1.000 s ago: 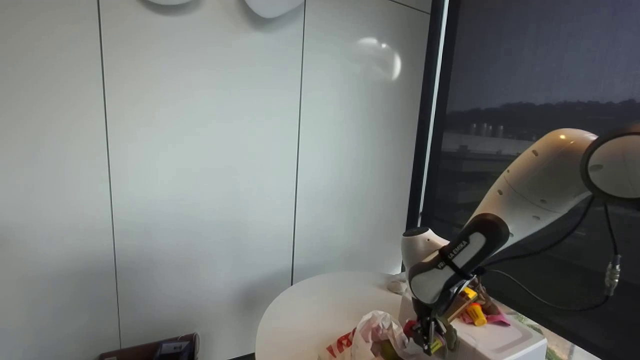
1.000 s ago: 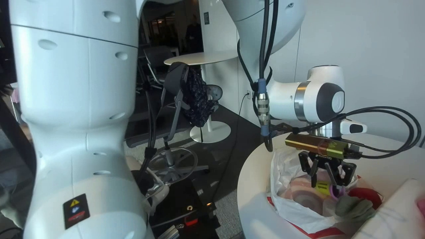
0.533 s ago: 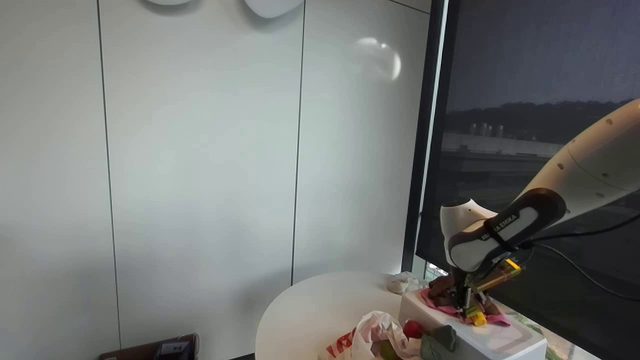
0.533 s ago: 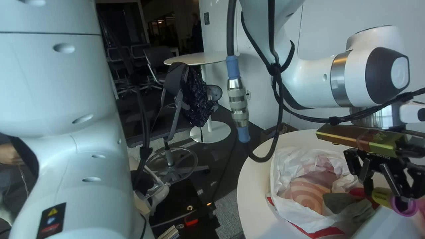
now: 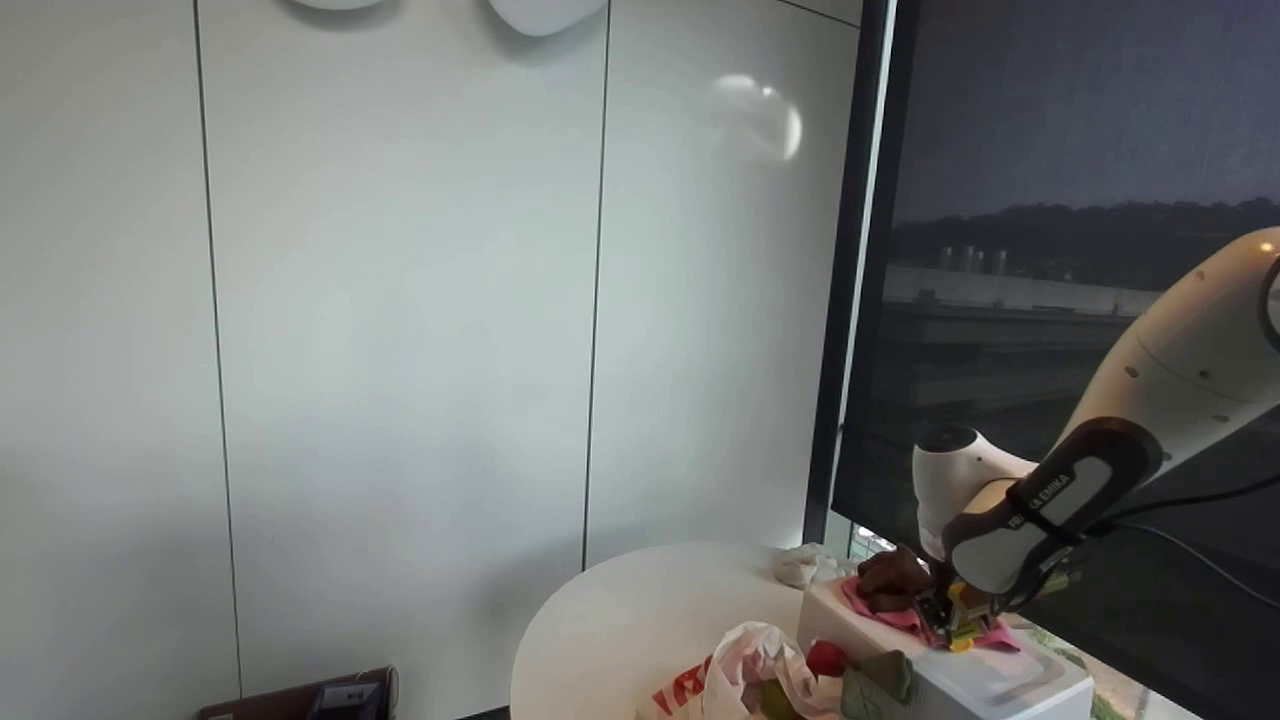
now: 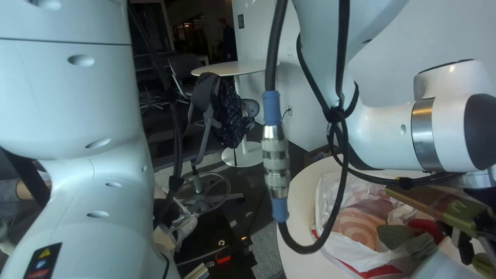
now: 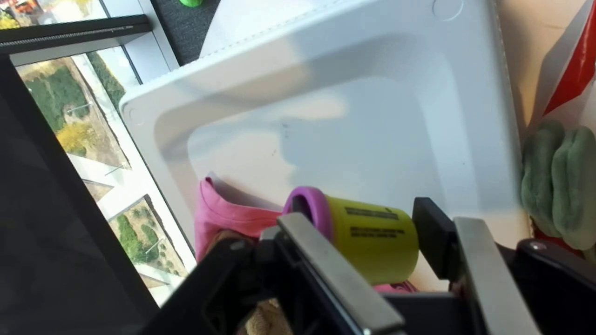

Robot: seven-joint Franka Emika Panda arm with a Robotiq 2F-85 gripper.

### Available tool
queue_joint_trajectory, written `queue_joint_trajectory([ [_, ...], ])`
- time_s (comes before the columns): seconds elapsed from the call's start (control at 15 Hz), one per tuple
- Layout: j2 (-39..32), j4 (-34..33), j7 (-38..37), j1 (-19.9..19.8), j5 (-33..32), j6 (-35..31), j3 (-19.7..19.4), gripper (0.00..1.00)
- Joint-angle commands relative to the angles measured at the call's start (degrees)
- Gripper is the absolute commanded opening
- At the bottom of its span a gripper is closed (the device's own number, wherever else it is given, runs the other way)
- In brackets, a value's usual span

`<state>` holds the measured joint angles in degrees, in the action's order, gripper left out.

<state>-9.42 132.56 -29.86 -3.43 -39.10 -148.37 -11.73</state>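
Evidently, end effector (image 7: 358, 223) opening around yellow cup (image 7: 372, 232), over surface (image 7: 358, 130), near pink cloth (image 7: 233, 216), inward of edge nearest green item (image 7: 558, 190). Grasp done; release under way; resting contact unclear.

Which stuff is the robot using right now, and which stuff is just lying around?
Part of the job:
the gripper
the yellow cup it is letting go
probably the white box below

Just lying around, it seems:
the pink cloth on the box
the plastic bag
the soft green thing
the chair further back
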Motion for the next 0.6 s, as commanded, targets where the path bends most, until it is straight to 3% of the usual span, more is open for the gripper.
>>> queue_joint_trajectory([
  [0.0,-1.8,0.1,-6.3,0.6,-3.9,-4.8,-1.1,0.9],
  [0.13,-1.8,0.2,-8.5,0.8,-5.0,-6.9,-1.5,1.0],
  [0.27,-0.5,0.7,-11.0,1.1,-6.5,-9.1,-1.9,1.0],
  [0.53,1.2,3.3,-9.4,0.6,-1.7,-12.0,0.9,1.0],
])
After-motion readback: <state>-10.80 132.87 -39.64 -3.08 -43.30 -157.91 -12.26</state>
